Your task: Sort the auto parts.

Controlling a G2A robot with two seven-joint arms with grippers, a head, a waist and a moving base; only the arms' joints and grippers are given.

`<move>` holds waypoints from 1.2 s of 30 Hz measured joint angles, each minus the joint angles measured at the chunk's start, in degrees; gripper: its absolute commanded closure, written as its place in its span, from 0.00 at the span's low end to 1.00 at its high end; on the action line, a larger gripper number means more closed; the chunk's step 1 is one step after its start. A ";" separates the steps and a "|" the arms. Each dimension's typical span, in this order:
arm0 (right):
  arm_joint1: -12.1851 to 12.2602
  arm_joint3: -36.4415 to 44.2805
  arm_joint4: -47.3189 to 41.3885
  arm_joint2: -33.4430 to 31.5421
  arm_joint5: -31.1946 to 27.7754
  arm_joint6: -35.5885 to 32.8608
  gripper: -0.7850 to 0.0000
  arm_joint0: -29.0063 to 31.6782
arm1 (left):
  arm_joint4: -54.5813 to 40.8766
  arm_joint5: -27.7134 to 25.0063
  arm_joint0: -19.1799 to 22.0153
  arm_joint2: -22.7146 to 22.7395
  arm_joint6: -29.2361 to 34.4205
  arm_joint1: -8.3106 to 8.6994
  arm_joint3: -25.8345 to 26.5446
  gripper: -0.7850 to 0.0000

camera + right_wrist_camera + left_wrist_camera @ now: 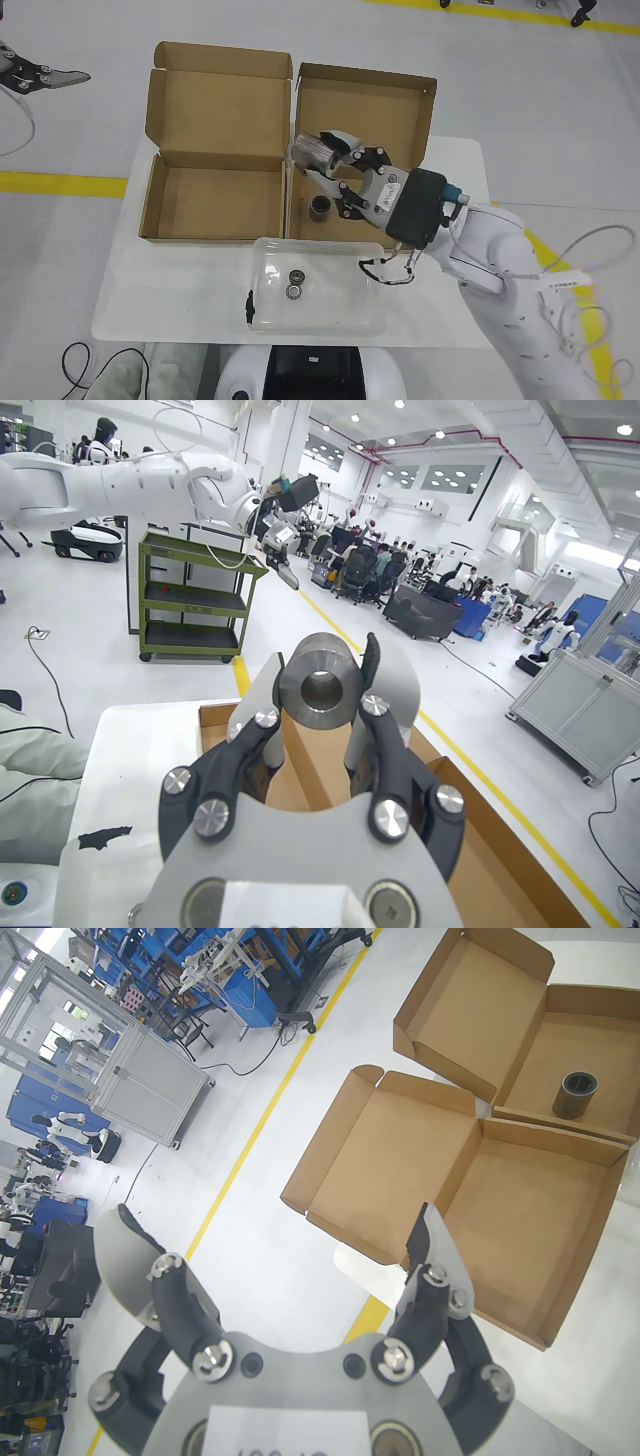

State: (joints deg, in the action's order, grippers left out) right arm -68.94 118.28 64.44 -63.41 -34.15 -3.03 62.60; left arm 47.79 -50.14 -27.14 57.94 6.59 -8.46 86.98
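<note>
Above the right cardboard box point(600, 1058), the right pincer point(325, 655) is clamped on a steel cylinder point(308, 152) with a bore. 1 dark sleeve point(319, 210) stands upright inside this box. 2 bearings point(296, 275) lie in the clear tray point(330, 325) at the front of the worktop point(160, 290). Off to the side, the left pincer point(275, 1215) has its fingers apart.

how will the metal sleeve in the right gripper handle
Thick-walled and steel-looking, the metal sleeve is probably heavy for its size. Round, it may roll if laid on its side. Its smooth skin could slip in the right gripper.
</note>
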 measured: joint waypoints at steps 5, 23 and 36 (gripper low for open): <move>0.10 1.94 0.90 -0.92 -0.50 1.39 1.00 0.51 | 0.00 0.00 0.00 0.00 0.00 0.00 0.00 0.00; 0.64 3.12 12.06 -0.41 -6.15 7.32 1.00 1.92 | 0.00 0.00 0.00 0.00 0.00 0.00 0.00 0.00; 0.88 -3.44 15.62 0.55 -4.69 4.56 1.00 4.21 | 0.00 0.00 0.00 0.00 0.00 0.00 0.00 0.00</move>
State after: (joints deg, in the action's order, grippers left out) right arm -68.06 114.84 80.06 -62.86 -38.84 1.52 66.81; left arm 47.79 -50.14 -27.14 57.94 6.59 -8.46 86.98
